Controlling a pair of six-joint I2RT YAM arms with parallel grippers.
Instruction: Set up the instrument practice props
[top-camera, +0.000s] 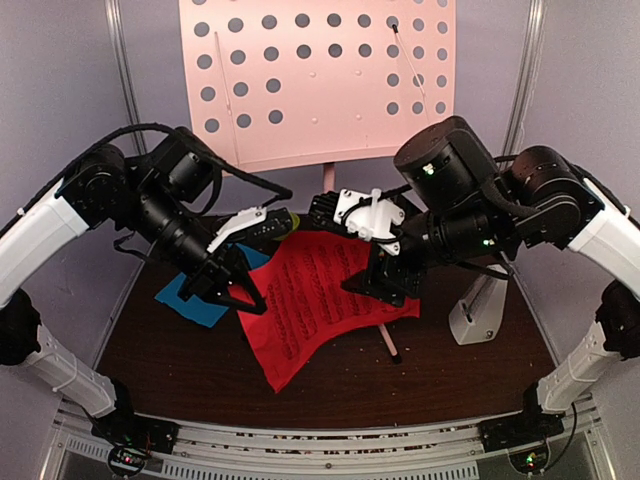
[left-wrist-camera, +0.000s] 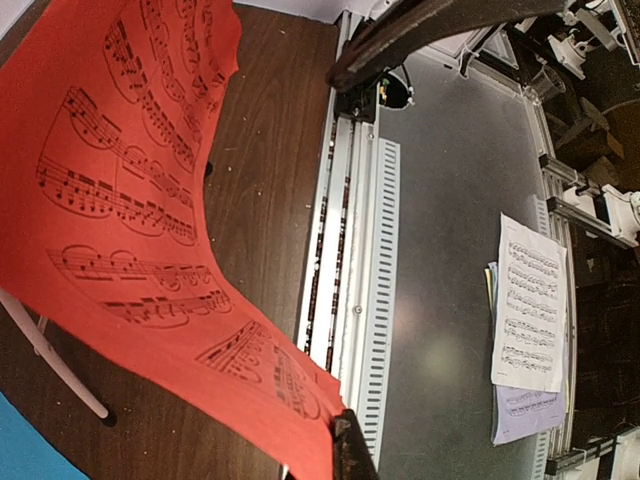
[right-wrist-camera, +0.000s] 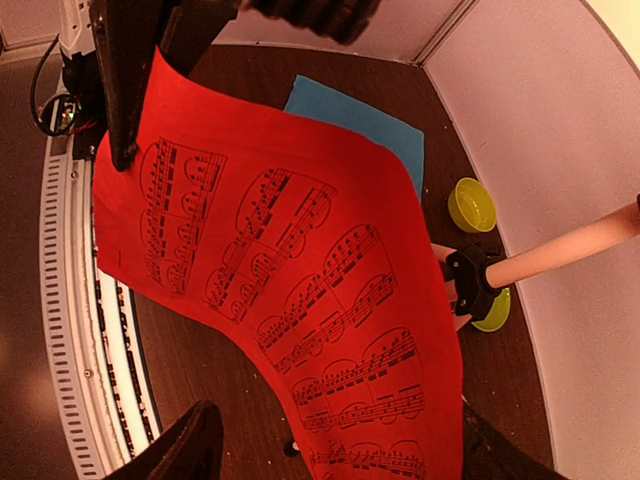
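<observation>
- Now the left claw (top-camera: 243, 293) is pinched tight on the red music sheet (top-camera: 315, 300) near a corner, holding it off the bench (top-camera: 450, 370).
- The sheet's long axis runs from that claw across to the right claw (top-camera: 388, 287), bowed, with the print facing up.
- The right claw stands wide, its fingers either side of the sheet's other end. Whether they touch it I cannot tell.
- A blue sheet (top-camera: 190, 300) lies flat beneath the left claw.
- The metronome (top-camera: 478, 318) stands upright just outboard of the right claw.

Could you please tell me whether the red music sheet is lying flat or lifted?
Lifted: the left gripper pinches an edge of the red music sheet, which curves above the table.
</observation>
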